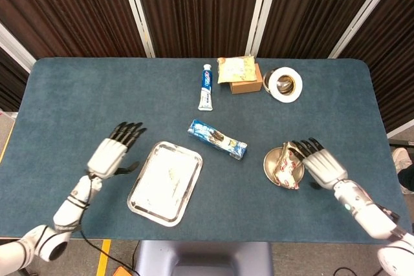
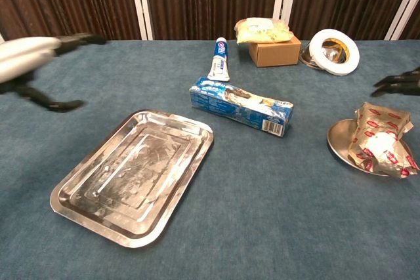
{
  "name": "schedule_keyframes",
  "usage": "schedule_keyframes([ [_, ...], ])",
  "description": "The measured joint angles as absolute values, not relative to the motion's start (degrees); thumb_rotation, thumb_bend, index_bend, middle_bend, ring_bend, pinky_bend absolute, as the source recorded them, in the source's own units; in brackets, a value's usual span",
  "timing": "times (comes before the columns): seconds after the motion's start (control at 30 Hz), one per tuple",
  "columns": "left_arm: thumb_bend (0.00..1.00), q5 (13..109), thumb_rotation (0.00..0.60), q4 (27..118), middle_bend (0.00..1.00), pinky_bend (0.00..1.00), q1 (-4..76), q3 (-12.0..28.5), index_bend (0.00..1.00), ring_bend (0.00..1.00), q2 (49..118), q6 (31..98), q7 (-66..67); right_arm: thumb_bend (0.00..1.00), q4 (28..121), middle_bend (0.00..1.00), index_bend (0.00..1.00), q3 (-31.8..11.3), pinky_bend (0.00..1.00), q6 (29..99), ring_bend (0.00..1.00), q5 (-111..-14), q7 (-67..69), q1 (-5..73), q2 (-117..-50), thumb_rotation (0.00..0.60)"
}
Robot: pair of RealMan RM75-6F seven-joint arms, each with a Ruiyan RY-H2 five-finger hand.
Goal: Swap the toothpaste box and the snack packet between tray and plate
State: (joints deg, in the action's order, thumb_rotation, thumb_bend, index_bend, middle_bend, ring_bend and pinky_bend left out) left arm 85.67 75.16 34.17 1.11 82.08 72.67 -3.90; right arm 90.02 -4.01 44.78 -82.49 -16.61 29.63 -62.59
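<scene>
The blue toothpaste box [image 1: 217, 138] [image 2: 240, 105] lies on the cloth between the steel tray [image 1: 147, 198] [image 2: 85, 209] and the small round plate [image 1: 270, 162] [image 2: 340, 144]. The tray holds nothing. A red and silver snack packet [image 1: 287, 168] [image 2: 380, 139] lies on the plate. My right hand [image 1: 321, 161] [image 2: 400, 82] hovers just right of the packet, fingers spread, holding nothing. My left hand [image 1: 115, 148] [image 2: 29, 54] is left of the tray, fingers extended and empty.
At the back stand a toothpaste tube [image 1: 206, 86] [image 2: 220, 59], a cardboard box [image 1: 246, 83] [image 2: 273, 51] with a yellow packet [image 1: 235, 68] [image 2: 262, 29] on it, and a roll of white tape [image 1: 285, 84] [image 2: 335, 50]. The table's front edge runs just below the tray.
</scene>
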Motion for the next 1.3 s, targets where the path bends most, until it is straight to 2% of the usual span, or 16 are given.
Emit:
schedule_keyframes([
  [0.17,0.3,84.5,0.6,78.0,0.0,0.0,31.5,0.7,0.0,0.0,79.4,74.1,-1.3,0.27,86.2,0.0,0.01,-4.7,0.0,40.6,0.0,-77.7,-20.5,33.6,-67.8,0.6],
  [0.23,0.31,84.5,0.6,78.0,0.0,0.0,31.4,0.9,0.0,0.0,79.3,74.0,-1.1,0.27,85.3,0.0,0.06,-4.7,0.0,40.0,0.0,-76.7,-20.6,34.2,-69.0,0.6],
  [0.33,0.31,84.5,0.6,78.0,0.0,0.0,31.2,1.2,0.0,0.0,79.4,73.6,-1.0,0.27,84.1,0.06,0.22,-4.6,0.03,39.5,0.02,-75.8,-20.9,34.9,-70.5,0.6],
  [0.37,0.31,84.5,0.6,78.0,0.0,0.0,31.2,1.2,0.0,0.0,79.4,73.6,-1.0,0.27,83.9,0.14,0.34,-4.5,0.09,39.5,0.07,-75.6,-21.0,35.0,-70.6,0.6],
  [0.43,0.31,84.7,0.6,77.9,0.0,0.0,31.1,1.2,0.0,0.0,79.4,73.5,-1.0,0.28,83.6,0.35,0.59,-4.5,0.31,39.7,0.25,-75.6,-21.0,35.1,-70.9,0.6],
  [0.47,0.32,84.8,0.6,77.9,0.0,0.0,31.0,1.3,0.0,0.0,79.4,73.6,-1.0,0.29,83.3,0.47,0.73,-4.5,0.48,40.1,0.39,-75.6,-21.1,35.1,-71.3,0.6],
  [0.6,0.33,85.0,0.6,77.7,0.0,0.0,30.5,1.4,0.0,0.0,79.4,73.5,-0.7,0.31,80.8,0.6,0.88,-4.4,0.61,43.5,0.52,-75.7,-21.3,34.5,-73.5,0.6],
  [0.73,0.33,84.7,0.6,77.9,0.0,0.0,30.1,1.7,0.0,0.0,79.3,72.9,-0.1,0.32,78.2,0.66,0.95,-4.2,0.67,47.4,0.58,-76.1,-21.3,33.6,-75.7,0.6],
  [0.93,0.33,85.6,0.6,78.4,0.0,0.0,29.4,2.0,0.0,0.0,79.0,74.1,0.0,0.32,79.3,0.67,0.96,-4.2,0.68,50.1,0.59,-76.6,-20.2,32.8,-74.8,0.6],
  [1.13,0.33,87.8,0.6,80.2,0.0,0.0,27.5,1.4,0.0,0.0,77.8,77.3,0.3,0.32,86.5,0.67,0.96,-3.8,0.68,53.6,0.6,-79.7,-17.2,31.6,-69.8,0.6],
  [1.3,0.34,89.9,0.6,81.1,0.0,0.0,25.6,0.4,0.0,0.0,77.1,79.5,1.3,0.32,97.3,0.67,0.96,-2.2,0.67,54.4,0.6,-83.5,-11.9,30.9,-64.3,0.6],
])
